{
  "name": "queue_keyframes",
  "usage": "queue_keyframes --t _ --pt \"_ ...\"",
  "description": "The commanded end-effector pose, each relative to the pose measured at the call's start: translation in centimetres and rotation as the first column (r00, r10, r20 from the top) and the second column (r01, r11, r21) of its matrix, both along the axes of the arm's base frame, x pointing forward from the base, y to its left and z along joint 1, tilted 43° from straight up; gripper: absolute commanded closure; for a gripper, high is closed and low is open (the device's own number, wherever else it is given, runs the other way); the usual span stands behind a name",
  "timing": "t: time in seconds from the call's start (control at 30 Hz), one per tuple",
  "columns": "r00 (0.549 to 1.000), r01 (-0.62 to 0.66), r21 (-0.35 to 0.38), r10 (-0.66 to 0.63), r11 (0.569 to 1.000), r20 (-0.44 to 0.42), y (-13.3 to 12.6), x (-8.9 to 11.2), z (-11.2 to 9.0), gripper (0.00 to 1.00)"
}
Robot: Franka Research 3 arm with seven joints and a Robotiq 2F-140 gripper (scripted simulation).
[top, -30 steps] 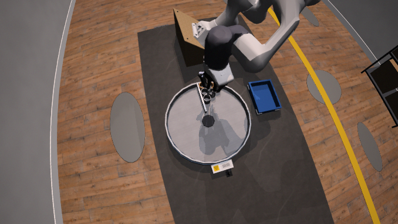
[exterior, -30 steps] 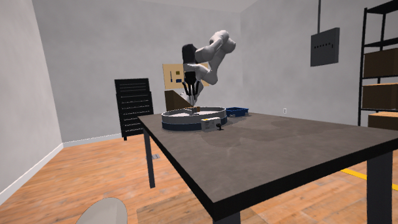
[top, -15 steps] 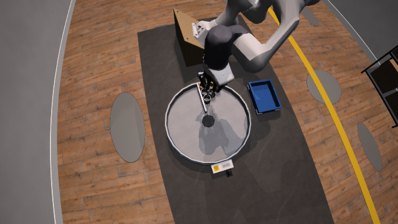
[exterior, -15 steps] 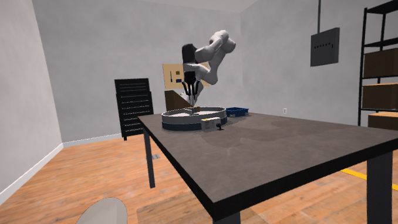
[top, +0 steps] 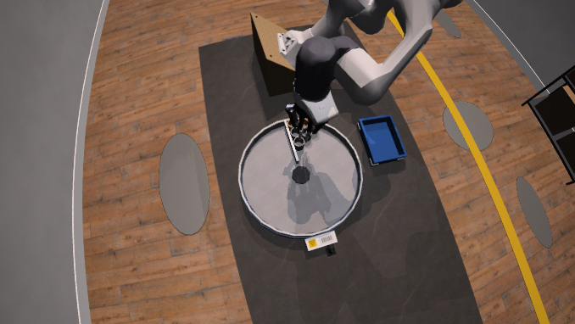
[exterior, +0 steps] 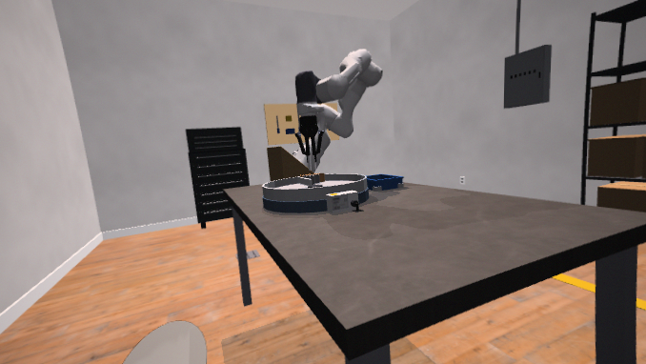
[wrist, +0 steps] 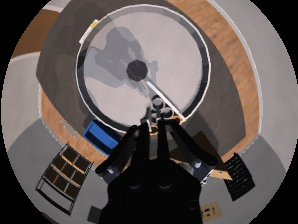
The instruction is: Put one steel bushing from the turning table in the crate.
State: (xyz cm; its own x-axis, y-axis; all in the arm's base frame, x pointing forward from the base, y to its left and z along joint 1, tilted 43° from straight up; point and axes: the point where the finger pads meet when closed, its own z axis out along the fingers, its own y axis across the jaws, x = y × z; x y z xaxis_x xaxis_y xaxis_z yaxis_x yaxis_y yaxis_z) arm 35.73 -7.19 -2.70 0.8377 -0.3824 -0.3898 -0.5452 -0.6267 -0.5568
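The round grey turning table (top: 300, 178) stands on the dark table top. A cluster of bushings (top: 300, 137) lies at its far rim beside a thin radial bar (top: 292, 144). The steel ones are dark grey, and a brass one shows orange at the rim (top: 289, 123). My gripper (top: 302, 127) points straight down just over this cluster, with its fingers close together and nothing between them. In the side view the gripper (exterior: 311, 162) hangs a little above the turning table (exterior: 314, 186). In the wrist view the fingertips (wrist: 158, 119) stand a little apart just over the bushings (wrist: 158, 104). The blue crate (top: 382, 140) is empty.
The crate stands right of the turning table, seen also in the side view (exterior: 385, 180) and wrist view (wrist: 103, 137). A tilted brown board (top: 271, 55) stands behind the turning table. A white label plate (top: 320, 240) sits at the table's front rim.
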Motion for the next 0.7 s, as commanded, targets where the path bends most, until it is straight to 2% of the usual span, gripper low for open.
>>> queue_keyframes --t 0.0,0.67 --pt "1.000 -0.005 -0.003 0.005 1.000 0.009 -0.12 0.17 -0.02 0.90" --pt "1.000 -0.006 -0.003 0.006 1.000 0.011 -0.28 0.61 -0.18 0.90"
